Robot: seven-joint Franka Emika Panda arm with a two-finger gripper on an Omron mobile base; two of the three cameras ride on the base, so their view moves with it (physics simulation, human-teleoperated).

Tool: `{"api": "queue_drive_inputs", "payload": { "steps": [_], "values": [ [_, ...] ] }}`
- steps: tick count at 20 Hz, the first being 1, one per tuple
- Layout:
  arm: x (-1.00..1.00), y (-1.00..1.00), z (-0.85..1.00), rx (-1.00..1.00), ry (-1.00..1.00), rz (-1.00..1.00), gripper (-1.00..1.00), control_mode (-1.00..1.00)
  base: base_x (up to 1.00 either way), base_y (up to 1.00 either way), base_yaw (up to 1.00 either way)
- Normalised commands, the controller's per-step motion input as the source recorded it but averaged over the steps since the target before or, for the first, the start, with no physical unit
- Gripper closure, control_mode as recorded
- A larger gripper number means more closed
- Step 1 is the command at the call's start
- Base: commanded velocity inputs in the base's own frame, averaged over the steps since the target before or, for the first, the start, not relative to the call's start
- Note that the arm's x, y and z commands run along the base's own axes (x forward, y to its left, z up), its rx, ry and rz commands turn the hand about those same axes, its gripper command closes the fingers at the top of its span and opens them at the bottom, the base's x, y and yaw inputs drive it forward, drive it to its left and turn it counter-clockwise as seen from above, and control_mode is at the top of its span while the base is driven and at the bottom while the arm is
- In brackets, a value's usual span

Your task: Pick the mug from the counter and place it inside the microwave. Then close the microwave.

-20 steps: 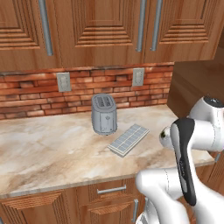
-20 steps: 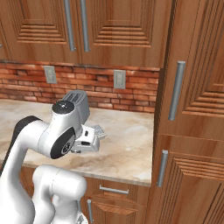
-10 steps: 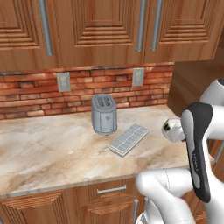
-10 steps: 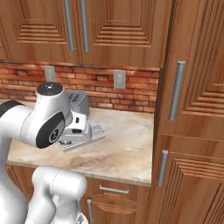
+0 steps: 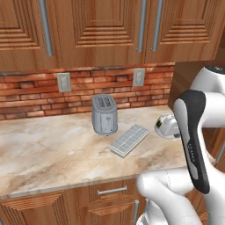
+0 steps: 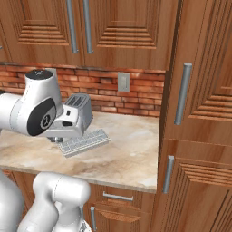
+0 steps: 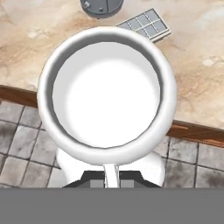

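The white mug [image 7: 107, 92] takes up most of the hand view, seen from above into its pale inside. My gripper [image 7: 112, 180] is shut on the mug's handle, one finger on each side. Behind the mug runs the counter's [image 7: 192, 65] front edge, with tiled floor [image 7: 199, 162] below it. In the left base view my gripper's body hangs above the right end of the beige marbled counter [image 5: 52, 149], partly behind my forearm [image 5: 193, 140]. The microwave is out of view.
A grey toaster [image 5: 104, 115] stands at the back of the counter, with a flat grey grid tray [image 5: 129, 139] lying in front of it. A tall wooden cabinet [image 6: 195, 136] closes the counter's right end. Wall cabinets hang above.
My arm has swung: the elbow rose and moved left in the right base view, and the forearm stands more upright. The mug stays in the grip and shifted only slightly.
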Motion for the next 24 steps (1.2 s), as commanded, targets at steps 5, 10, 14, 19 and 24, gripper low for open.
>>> {"api": "queue_drive_inputs", "payload": {
  "steps": [5,10,14,19,24],
  "values": [
    [0.0,0.0,0.0,0.0,0.0,0.0,1.0,-1.0,0.0,0.0,0.0],
    [0.0,0.0,0.0,0.0,0.0,0.0,1.0,1.0,-0.01,0.0,0.0],
    [0.0,0.0,0.0,0.0,0.0,0.0,1.0,1.0,-0.36,0.01,0.0],
    [0.0,0.0,0.0,0.0,0.0,0.0,1.0,1.0,-0.62,0.08,0.0],
    [0.0,0.0,0.0,0.0,0.0,0.0,1.0,1.0,-0.53,0.07,0.0]
  ]
}}
